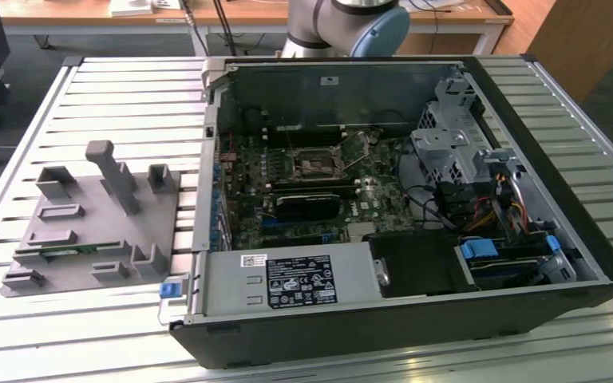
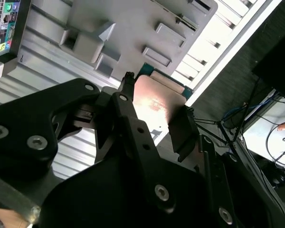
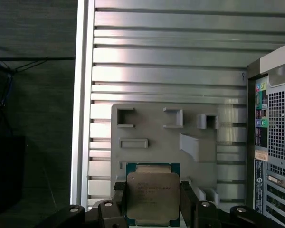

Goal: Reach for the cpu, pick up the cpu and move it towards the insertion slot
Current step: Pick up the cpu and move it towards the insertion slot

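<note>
In both wrist views my gripper is shut on the cpu. It is a thin square chip with a shiny metal top and a green rim. One black finger presses on each side of it. The chip hangs well above the grey holder plate, which lies on the slatted table. In the exterior view the insertion slot is a square metal-framed socket. It sits on the motherboard inside the open computer case, on that view's right of the holder plate.
The holder plate carries upright grey posts and a narrow green strip. The case's rear panel stands beside the plate. The table's edge borders dark floor with cables. Drive cages and wiring crowd the case's far side.
</note>
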Controlling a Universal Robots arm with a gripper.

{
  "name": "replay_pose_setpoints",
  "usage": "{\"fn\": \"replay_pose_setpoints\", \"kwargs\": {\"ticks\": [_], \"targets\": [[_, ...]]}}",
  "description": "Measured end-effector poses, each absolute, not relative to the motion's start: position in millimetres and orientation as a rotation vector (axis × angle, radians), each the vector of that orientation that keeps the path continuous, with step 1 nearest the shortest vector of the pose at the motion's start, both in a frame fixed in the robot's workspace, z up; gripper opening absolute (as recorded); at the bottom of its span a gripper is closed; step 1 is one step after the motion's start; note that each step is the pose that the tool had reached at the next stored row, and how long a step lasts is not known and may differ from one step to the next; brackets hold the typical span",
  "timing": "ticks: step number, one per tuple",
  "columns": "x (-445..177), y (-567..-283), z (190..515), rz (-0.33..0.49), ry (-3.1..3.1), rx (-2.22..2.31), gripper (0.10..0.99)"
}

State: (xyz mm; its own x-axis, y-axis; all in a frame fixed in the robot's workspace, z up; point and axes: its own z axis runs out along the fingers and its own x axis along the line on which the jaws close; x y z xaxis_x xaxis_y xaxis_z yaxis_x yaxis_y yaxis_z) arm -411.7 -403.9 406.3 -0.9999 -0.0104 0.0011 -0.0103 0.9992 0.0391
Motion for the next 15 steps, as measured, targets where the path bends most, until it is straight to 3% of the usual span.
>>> {"fn": "replay_pose_setpoints", "kwargs": {"ticks": [15], "targets": [[-373,-404,406,-0.061,-3.141,0.016,0.541]]}}
